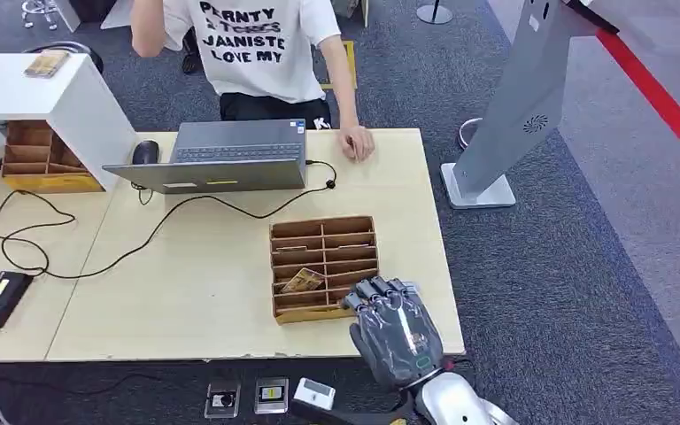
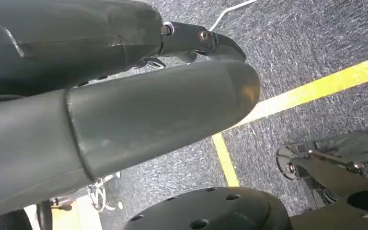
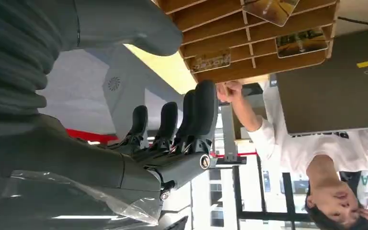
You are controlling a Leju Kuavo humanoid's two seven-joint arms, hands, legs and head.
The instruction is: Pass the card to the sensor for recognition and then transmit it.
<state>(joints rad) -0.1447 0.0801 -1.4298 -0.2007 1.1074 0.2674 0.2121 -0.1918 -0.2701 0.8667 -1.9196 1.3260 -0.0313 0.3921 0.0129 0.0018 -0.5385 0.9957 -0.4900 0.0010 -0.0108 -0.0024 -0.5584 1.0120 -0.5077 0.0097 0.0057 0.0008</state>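
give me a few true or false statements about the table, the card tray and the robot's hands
1. The right hand is holding a card. False: it hovers by the tray's near right corner with fingers apart and nothing in them.
2. A card lies in the wooden tray. True.
3. The laptop is closed. False: it is open, facing the person behind the table.
4. A mouse sits beside the laptop. True.
5. The person's hand rests on the table's far edge. True.
6. The left hand is over the tray. False: its wrist view shows it above carpet with a yellow line.
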